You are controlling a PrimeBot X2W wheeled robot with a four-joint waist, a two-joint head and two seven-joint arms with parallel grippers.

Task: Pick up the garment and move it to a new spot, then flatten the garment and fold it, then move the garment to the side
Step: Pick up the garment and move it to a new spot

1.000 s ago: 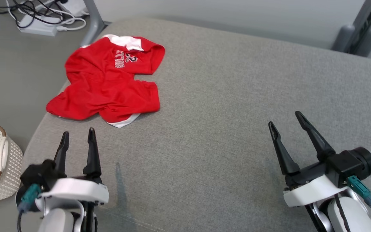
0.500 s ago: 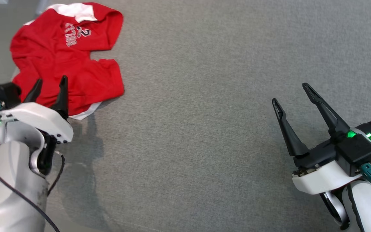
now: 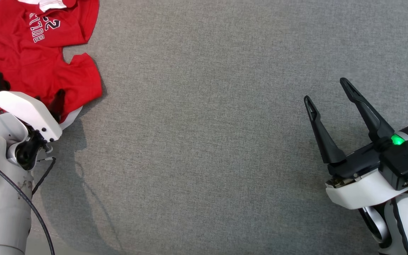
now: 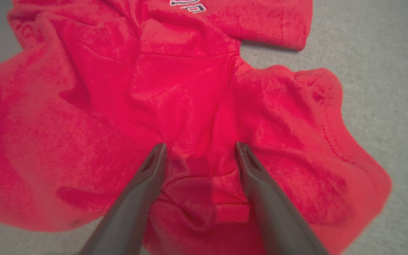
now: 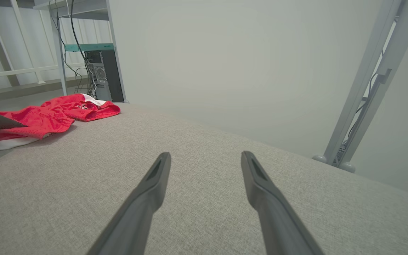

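Red garment (image 3: 30, 49), crumpled, L side of grey surface (image 3: 207, 141). L pincer (image 4: 200, 145) apart, over garment. R pincer (image 3: 326, 92) apart, empty.

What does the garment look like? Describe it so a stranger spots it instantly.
On the wide grey cushion, look to its far left corner. A crumpled shirt lies there under the open left gripper. Its red cloth, white trim and lettering stand out.

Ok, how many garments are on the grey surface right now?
1: a crumpled red T-shirt with white trim at the far left of the grey padded surface, beneath the open left gripper. Others could lie outside the views.
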